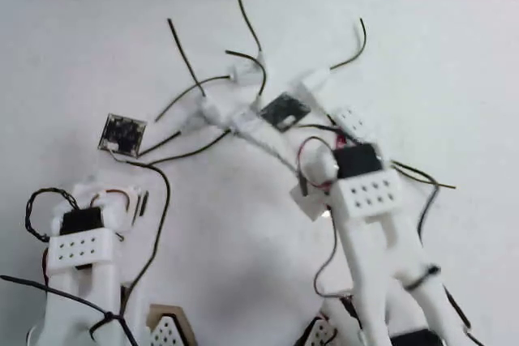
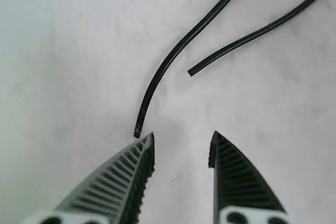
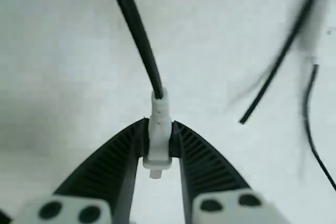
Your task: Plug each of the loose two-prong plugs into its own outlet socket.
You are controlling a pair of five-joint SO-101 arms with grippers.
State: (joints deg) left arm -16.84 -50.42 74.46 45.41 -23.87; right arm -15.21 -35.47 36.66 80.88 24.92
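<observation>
So far, little of the job looks finished. At the left, the left gripper (image 2: 182,148) hangs just above the table (image 2: 63,51) with its jaws parted and nothing between them. Two black cable ends (image 2: 163,72) lie on the white surface just beyond it, one almost at the tip of a finger.

Further in, there is a small dark square board (image 1: 123,134) with a thin lead trailing from it. Whether it is one of the outlet sockets I cannot tell.

In the middle of the table a tangle of white plugs (image 1: 247,123) and black leads lies loose beneath a second dark square piece (image 1: 284,111), the right arm's wrist camera. From above, none of them can be seen to be seated in anything.

To the right, the right gripper (image 3: 159,132) is clamped on one white plug (image 3: 158,111). The plug's body is pinched between both fingers, its cable runs away from the wrist and its short end points back toward the camera.

By my reading, one plug is in hand and not yet at a socket, and the rest wait to be picked up — so nearly all the plugging remains, beginning with lining this plug's prongs up with an opening.
</observation>
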